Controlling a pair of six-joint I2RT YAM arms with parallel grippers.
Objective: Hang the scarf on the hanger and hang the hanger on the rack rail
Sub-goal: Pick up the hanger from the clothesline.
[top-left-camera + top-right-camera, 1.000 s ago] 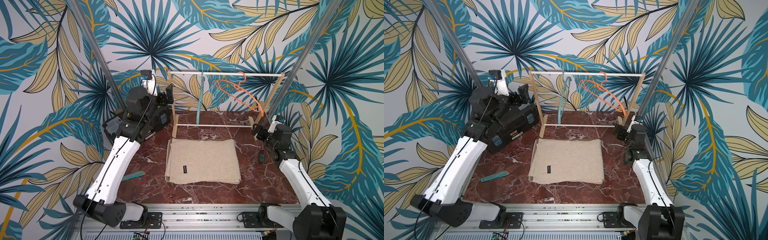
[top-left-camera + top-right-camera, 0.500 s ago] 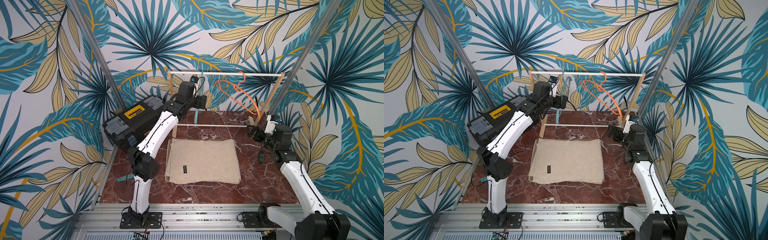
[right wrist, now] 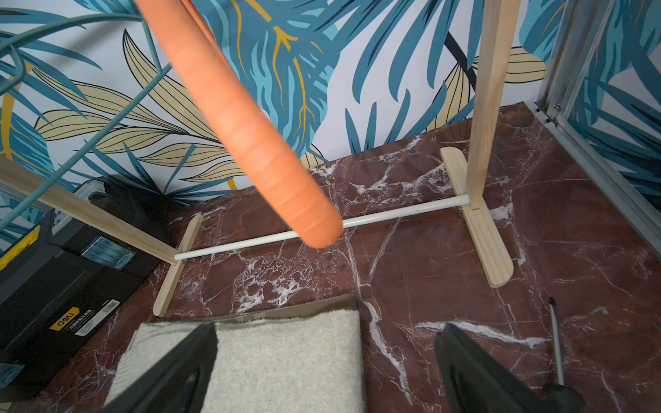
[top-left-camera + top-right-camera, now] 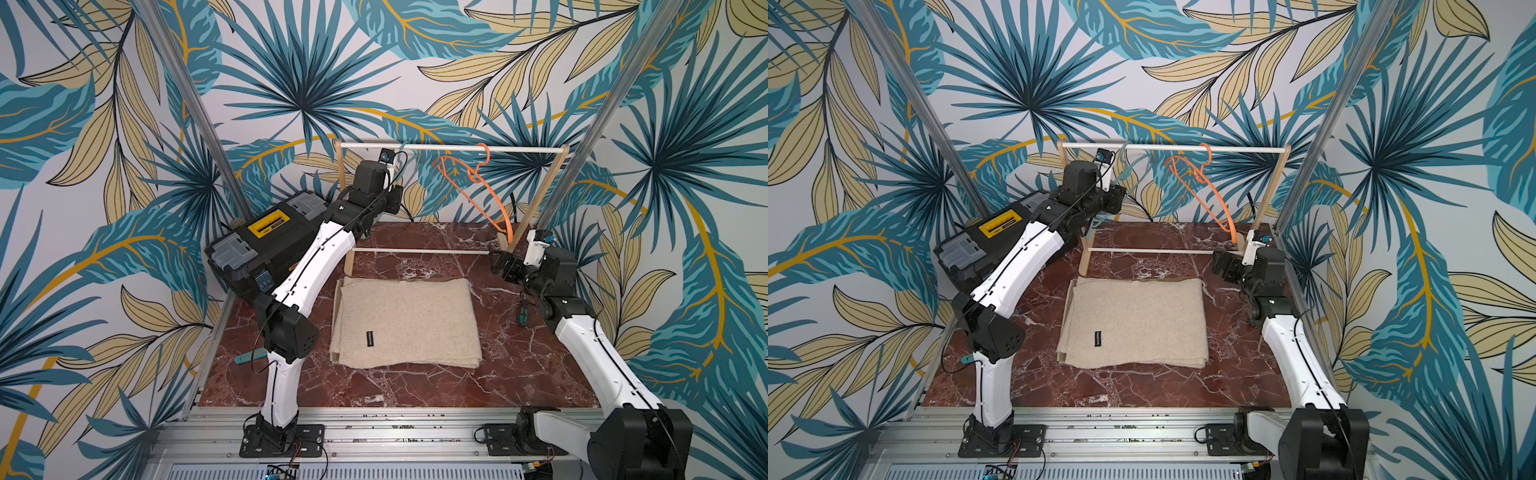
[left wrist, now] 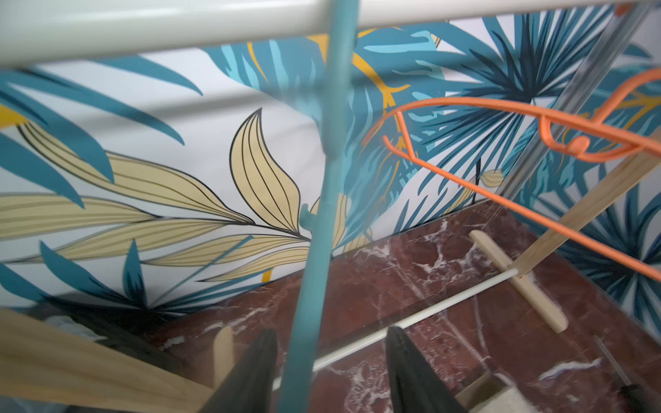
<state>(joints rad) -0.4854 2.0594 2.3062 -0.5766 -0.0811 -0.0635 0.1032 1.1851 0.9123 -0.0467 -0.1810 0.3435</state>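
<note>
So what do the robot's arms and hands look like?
Both are alike: the left arm and right arm have curved white shells with black joints and bases, and a thin black cable running along each. The left hand and right hand are black, each a pair of tapering prongs.

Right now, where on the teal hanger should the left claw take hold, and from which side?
Its thin straight arm, below the small nub. The teal hanger hangs from the rail edge-on to the left claw, so come from the front, one finger either side; the open jaws straddle it.
</note>
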